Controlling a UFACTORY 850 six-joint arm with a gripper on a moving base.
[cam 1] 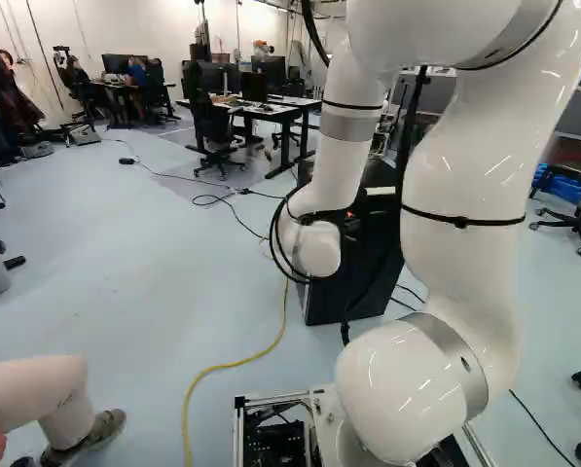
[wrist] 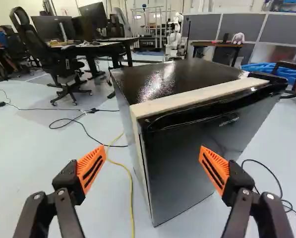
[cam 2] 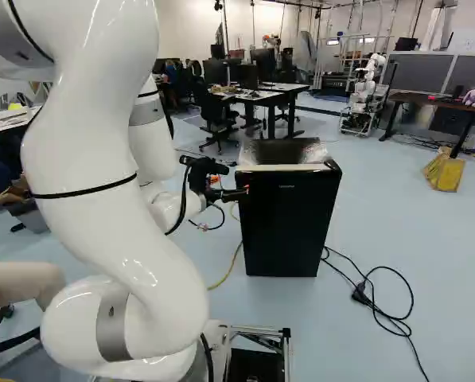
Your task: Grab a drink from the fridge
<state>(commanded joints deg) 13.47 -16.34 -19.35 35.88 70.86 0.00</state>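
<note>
The job is at its start: the fridge (wrist: 180,168) has its door (wrist: 187,153) closed, and no drink is in sight, so the drink is presumably inside the fridge. The gripper (wrist: 152,152) holds nothing; its two fingers stand wide apart, near the front left corner of the fridge, one out past its left side and the other in front of the door. Whether either touches the fridge cannot be told. In effect none of the task is done beyond the reach to the fridge. Left to do are opening the door, finding a drink, gripping it and bringing it out. A dark hinge cap (wrist: 271,78) sits at the fridge's top right corner, so the door probably swings from that side, and the free edge by the gripper looks the likelier place to pull. A finger could slip on the smooth front, or push the fridge instead of opening it. Counted, there are one fridge, one door, one arm (cam 1: 465,253), one gripper with two orange pads, and no drinks to be seen. One yellow cable (cam 1: 232,365) runs on the floor left of the fridge, one black plug (cam 2: 361,293) lies right of it, one other robot (cam 2: 368,83) stands well beyond it, and one person's leg (cam 1: 68,399) is on its near left side.
</note>
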